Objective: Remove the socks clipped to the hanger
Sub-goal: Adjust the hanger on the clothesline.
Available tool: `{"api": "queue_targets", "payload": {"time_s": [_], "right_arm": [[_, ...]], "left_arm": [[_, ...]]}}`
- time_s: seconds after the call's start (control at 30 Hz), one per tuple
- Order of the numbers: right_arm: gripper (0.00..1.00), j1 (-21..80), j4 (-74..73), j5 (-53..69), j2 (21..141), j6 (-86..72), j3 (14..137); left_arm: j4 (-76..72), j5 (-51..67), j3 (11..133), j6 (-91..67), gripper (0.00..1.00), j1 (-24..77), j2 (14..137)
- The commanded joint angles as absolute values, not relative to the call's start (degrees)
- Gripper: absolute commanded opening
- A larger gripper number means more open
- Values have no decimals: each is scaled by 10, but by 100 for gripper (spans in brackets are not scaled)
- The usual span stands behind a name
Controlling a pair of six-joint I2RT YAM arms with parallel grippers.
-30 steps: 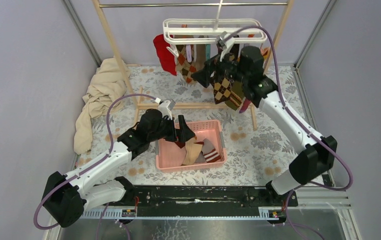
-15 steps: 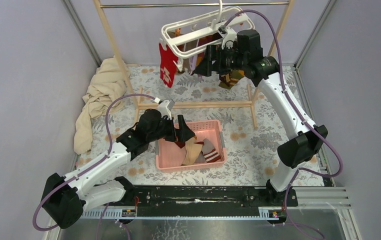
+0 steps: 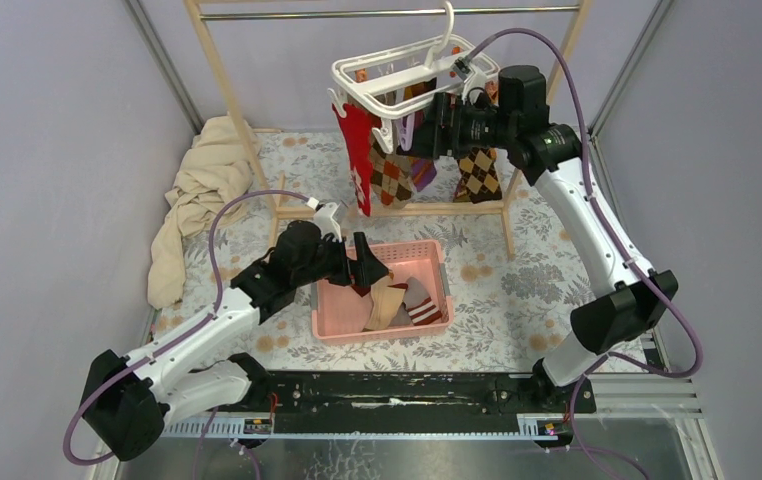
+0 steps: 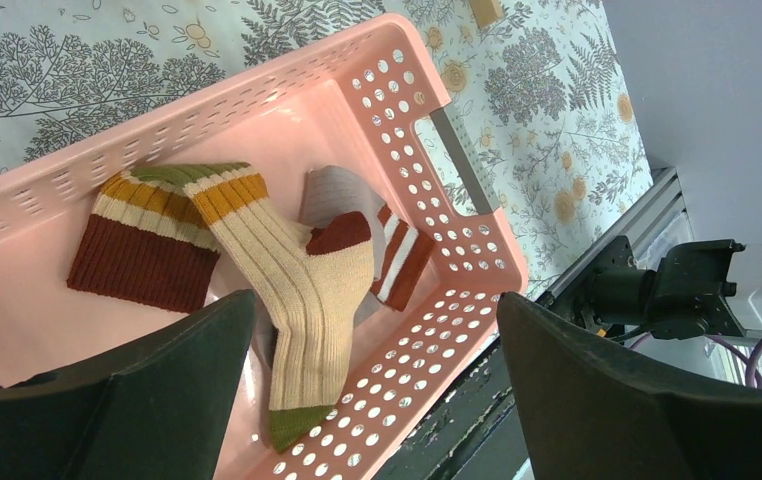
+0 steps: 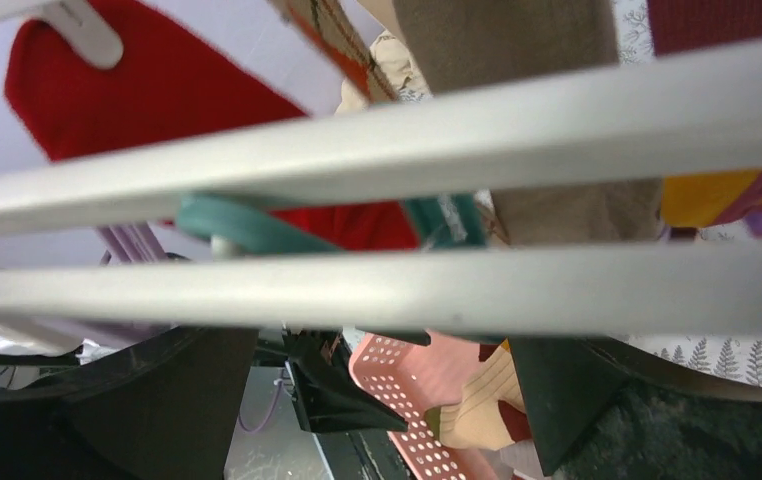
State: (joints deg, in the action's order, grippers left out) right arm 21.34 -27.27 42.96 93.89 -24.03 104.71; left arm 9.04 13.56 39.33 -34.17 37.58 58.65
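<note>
Wide apart stand the jaws of the right gripper (image 3: 419, 128), up in the upper middle of the overhead view, close against the right end of the white hanger (image 3: 387, 68) — clamped on nothing that I can see, though whether a finger brushes the plastic I can't tell. From its own wrist camera two pale bars of the hanger (image 5: 457, 130) run straight across the frame between the dark fingers (image 5: 557, 400) (very near the lens, and blurred). The hanger hooks onto the metal rail (image 3: 357, 13) of the wooden rack (image 3: 225, 100), and the socks clipped to it dangle below: a red sock (image 3: 360, 150) at the left, argyle socks (image 3: 392, 180) beside it and at the right, a purple sock (image 3: 422, 172) between. Lower down, centre-left of the overhead view, the left gripper (image 3: 362, 268) hangs over the left end of the pink basket (image 3: 407, 246), jaws likewise spread and holding nothing. Its wrist view looks down into the basket, where three socks lie — a beige ribbed sock (image 4: 317, 300) draped over a maroon striped sock (image 4: 147, 250), and a grey sock with red and white bands (image 4: 377, 240) by the basket's wall. A heap of beige cloth (image 3: 197, 190) sits at the left edge on the floral table cover (image 3: 517, 280).
</note>
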Motion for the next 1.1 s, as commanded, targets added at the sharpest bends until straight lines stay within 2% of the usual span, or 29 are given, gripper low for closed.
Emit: {"api": "queue_targets", "payload": {"time_s": [0.0,0.17,0.33,0.63,0.93,1.07], "right_arm": [[100,211,-351,456,914,-240,1016],[100,211,-392,371,877,-169,1003],[100,209,-301,335,807,-148,940],[100,208,-124,530,829,-259,919],[100,207,-36,617,885,-353,941],[100,207,-74,627,893,-348,950]], "left_arm": [[67,135,400,-338,99,381,590],[67,135,400,-338,99,381,595],[64,132,398,-341,99,383,595],[61,129,388,-344,99,384,586],[44,133,374,-350,99,386,586],[39,132,371,-350,99,385,588]]}}
